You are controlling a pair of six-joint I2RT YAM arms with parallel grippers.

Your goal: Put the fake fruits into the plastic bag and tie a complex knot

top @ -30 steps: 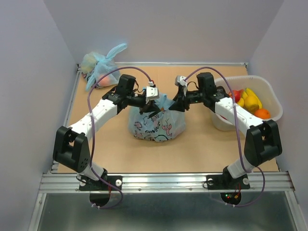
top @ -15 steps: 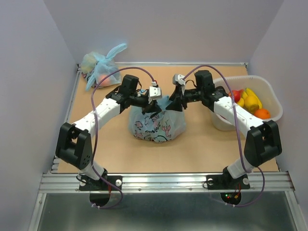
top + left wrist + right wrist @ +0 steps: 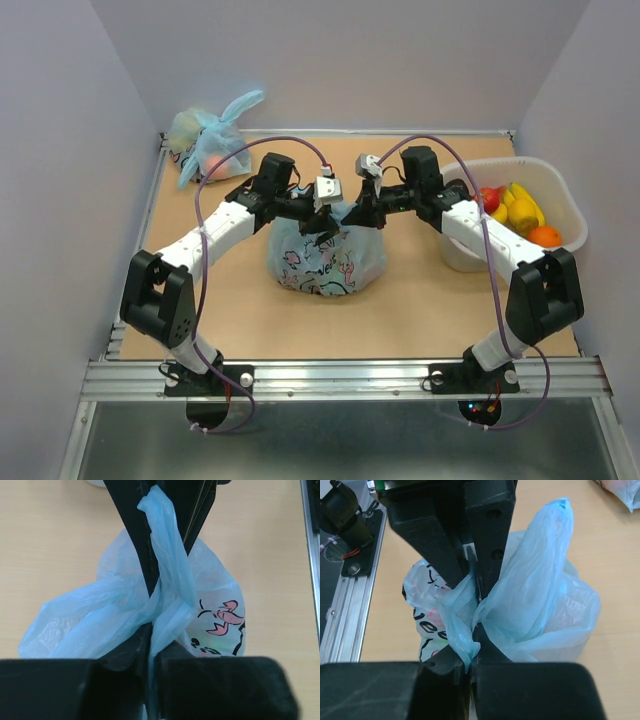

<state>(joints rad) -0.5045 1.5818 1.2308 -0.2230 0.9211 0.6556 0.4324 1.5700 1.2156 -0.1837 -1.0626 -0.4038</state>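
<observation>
- The right tool [image 3: 363, 215] has been closed within the last second, having stood partly open before. A handle [image 3: 457, 625] of the bag [image 3: 325, 262] is now pinched between its fingers.
- The left tool [image 3: 322, 222] has been carried slightly toward the right of the frame. The other handle [image 3: 167, 565] is seen clamped in it in the left wrist view.
- Both tools are now met just above the bag's mouth with the handles crossed. A tying step is judged to be under way, and no finished knot is seen.
- The bag is set on the bench [image 3: 420, 310] at centre frame.
- Fruit [image 3: 520, 210] is left in the tub [image 3: 462, 258] at the right. A smaller bag [image 3: 205, 140] lies at the upper left, well apart.
- The fingers are crowded together, so a collision or torn film is to be guarded against.
</observation>
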